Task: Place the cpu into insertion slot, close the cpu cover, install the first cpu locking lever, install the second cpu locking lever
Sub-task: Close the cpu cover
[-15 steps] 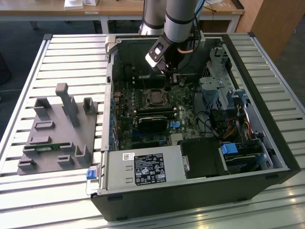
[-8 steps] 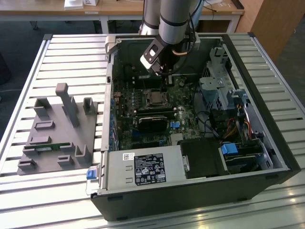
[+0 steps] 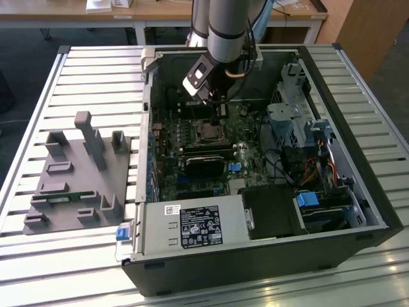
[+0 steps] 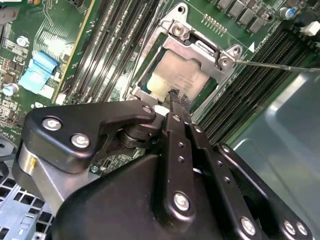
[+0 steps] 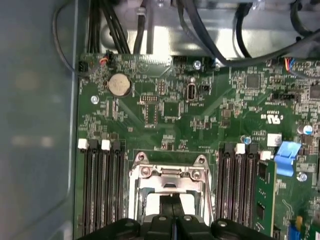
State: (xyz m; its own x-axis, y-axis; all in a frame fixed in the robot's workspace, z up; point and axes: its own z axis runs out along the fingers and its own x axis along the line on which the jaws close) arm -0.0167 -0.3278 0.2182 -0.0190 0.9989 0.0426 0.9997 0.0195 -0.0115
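Observation:
The insertion slot (image 3: 208, 132) sits mid-motherboard inside the open computer case. In the second wrist view the cpu (image 4: 182, 72) lies in it, its dull silver top showing through the cut-out of the cpu cover (image 4: 200, 47), which lies flat over it. The cover's hinge end with two screws also shows in the first wrist view (image 5: 167, 172). My gripper (image 4: 173, 96) is shut with nothing between its fingers, and its tip is at the near edge of the chip's top, as also seen at the gripper (image 5: 172, 207). A thin metal locking lever (image 4: 280, 65) sticks out sideways from the socket's corner.
Long black memory slots (image 5: 100, 190) flank the socket on both sides. A blue tab (image 5: 286, 157), a coin battery (image 5: 120, 85) and cable bundles (image 5: 200, 30) lie nearby. The case wall (image 5: 35, 125) is close. A grey fixture (image 3: 80, 176) stands on the slatted table at the exterior view's left.

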